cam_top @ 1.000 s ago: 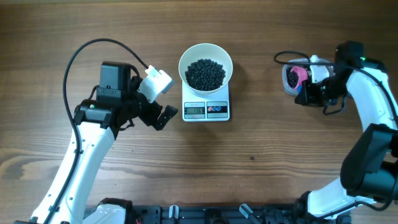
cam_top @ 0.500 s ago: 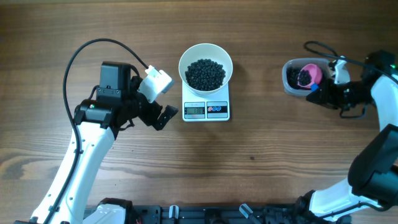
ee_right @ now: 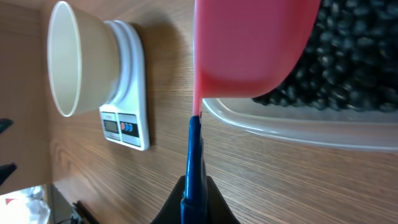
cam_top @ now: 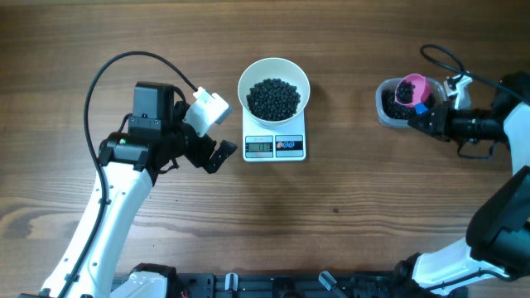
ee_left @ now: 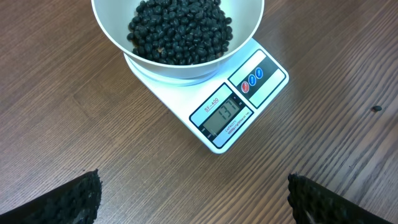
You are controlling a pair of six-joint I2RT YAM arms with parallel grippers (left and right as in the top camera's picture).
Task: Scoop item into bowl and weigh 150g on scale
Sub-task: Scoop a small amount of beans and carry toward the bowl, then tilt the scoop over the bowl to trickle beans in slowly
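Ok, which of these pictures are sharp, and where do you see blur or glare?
Overhead: even light, soft shadows, no glare, the bowl and scale sharp. Left wrist: sharp, the scale's digits readable. Right wrist: the pink scoop is too near and soft, the beads behind it blurred.

A robotics lab bench, not a kitchen: two white-and-black robot arms, left [cam_top: 103,211] and right [cam_top: 507,207], stand at a wood-grain tabletop [cam_top: 373,232]; black cables [cam_top: 132,55] trail loose; a black mounting rail [cam_top: 273,284] lines the near edge (only the scale [cam_top: 275,146] and bowl [cam_top: 245,83] look domestic).
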